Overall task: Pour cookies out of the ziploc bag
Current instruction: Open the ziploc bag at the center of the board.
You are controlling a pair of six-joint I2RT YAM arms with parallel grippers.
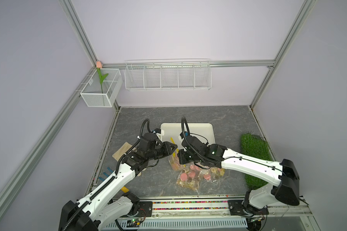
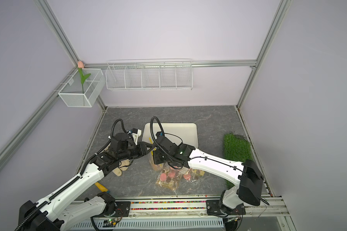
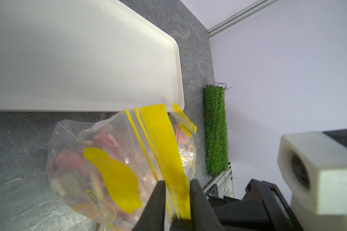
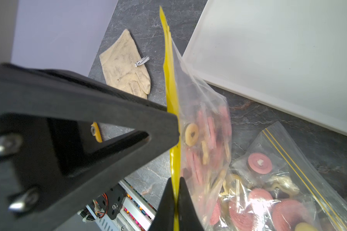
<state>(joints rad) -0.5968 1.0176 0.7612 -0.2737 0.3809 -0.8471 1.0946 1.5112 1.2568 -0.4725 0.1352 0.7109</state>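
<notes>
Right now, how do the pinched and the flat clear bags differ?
The pinched clear plastic bag hangs upright in the right gripper; the flat clear plastic bag lies on the table. The pinched bag's band is broad yellow, the flat bag's lines thin. Both hold pink and beige cookies.

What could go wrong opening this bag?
The lips may not part: the left fingers straddle the same yellow zip strip that the right fingers pinch.
The ziploc bag hangs over the table beside the tray; cookies could miss it.
A second cookie bag lying against it may drag.

Grey tabletop (image 1: 148, 184) w/ tray (image 1: 200, 130), cookie bags (image 1: 190, 178), glove (image 4: 124, 64), grass mat (image 1: 254, 152).
</notes>
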